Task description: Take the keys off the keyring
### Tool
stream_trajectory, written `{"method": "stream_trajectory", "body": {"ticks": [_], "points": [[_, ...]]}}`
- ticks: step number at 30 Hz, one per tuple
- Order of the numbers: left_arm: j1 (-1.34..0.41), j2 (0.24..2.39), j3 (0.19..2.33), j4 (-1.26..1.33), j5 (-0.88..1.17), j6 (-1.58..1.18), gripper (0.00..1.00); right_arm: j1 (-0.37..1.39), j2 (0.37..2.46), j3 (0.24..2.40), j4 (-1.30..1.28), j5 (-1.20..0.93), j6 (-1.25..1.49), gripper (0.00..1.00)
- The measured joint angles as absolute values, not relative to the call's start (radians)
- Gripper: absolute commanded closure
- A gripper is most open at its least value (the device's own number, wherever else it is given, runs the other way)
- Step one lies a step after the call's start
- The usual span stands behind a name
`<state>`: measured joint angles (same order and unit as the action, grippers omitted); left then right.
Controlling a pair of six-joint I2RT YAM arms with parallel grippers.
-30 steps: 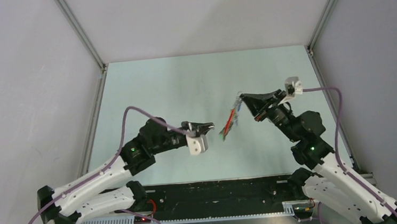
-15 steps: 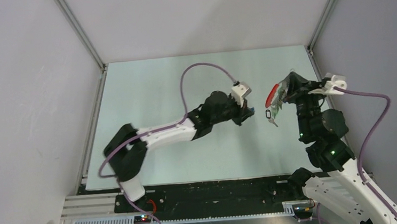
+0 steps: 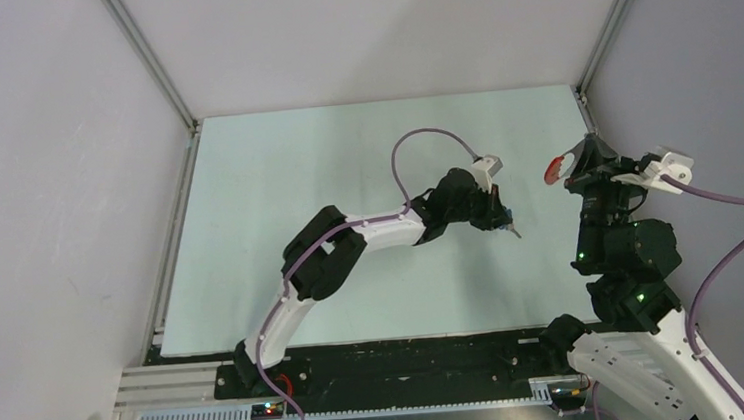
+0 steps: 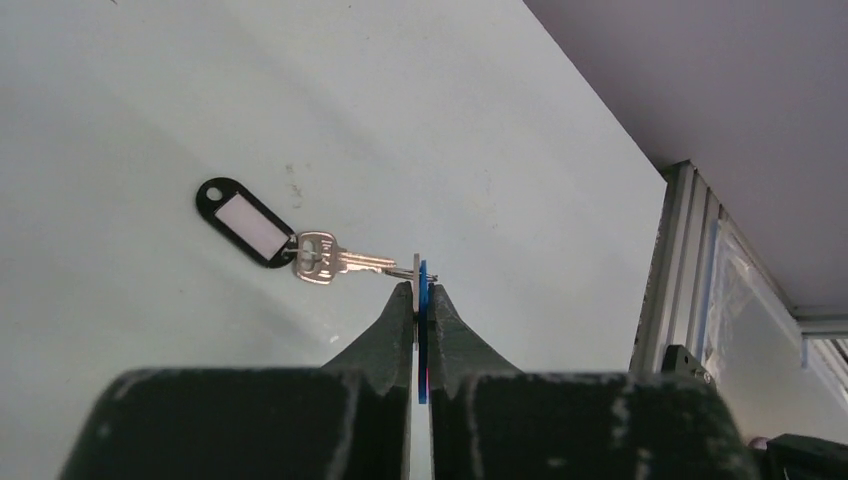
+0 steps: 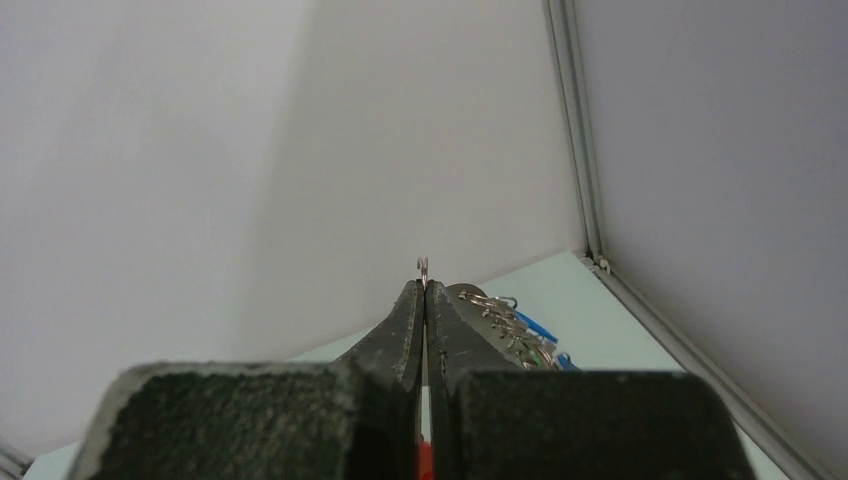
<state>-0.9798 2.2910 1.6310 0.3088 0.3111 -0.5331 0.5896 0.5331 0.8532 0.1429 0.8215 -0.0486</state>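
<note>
From above I see left jaws low over the pale green tabletop (image 3: 275, 177), right jaws raised with the red-looped metal keyring (image 3: 552, 169), left wrist, jaws pinched shut on a thin blue plastic tag (image 4: 422, 300) near a black-tagged silver key (image 4: 318, 258), right wrist, jaws clamped on the ring, blue-tagged silver keys (image 5: 505, 322) bunched beside

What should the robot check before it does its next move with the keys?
1. Left gripper shut on the blue tag: ok.
2. Right gripper shut on the keyring: ok.
3. Blue tag apart from the keyring: ok.
4. Keys all off the keyring: not ok, several hang from it.
5. Blue tag clear of the black-tagged key on the table: cannot tell.
</note>
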Motion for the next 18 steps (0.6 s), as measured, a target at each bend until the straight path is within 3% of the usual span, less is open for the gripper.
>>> {"method": "stream_trajectory", "body": {"ticks": [2,4,9,11,16,18], "points": [[-0.98,2.321,1.659,0.31,0.32,-0.562,0.85,0.59,0.531,0.854,0.15,0.824,-0.058,1.0],[-0.98,2.337,1.669,0.311,0.322,-0.58,0.7,0.59,0.531,0.854,0.153,0.824,-0.065,1.0],[-0.976,2.312,1.624,0.321,0.319,-0.572,0.15,0.59,0.531,0.856,0.13,0.815,-0.076,1.0],[-0.968,2.243,1.524,0.319,0.315,-0.567,0.02,0.59,0.531,0.859,0.091,0.804,-0.072,1.0],[-0.917,1.962,1.245,0.293,0.289,-0.549,0.0,0.59,0.538,0.862,-0.073,0.734,-0.015,1.0],[-0.86,1.745,1.096,0.286,0.267,-0.551,0.0,0.588,0.556,0.865,-0.165,0.66,0.009,1.0]]}}
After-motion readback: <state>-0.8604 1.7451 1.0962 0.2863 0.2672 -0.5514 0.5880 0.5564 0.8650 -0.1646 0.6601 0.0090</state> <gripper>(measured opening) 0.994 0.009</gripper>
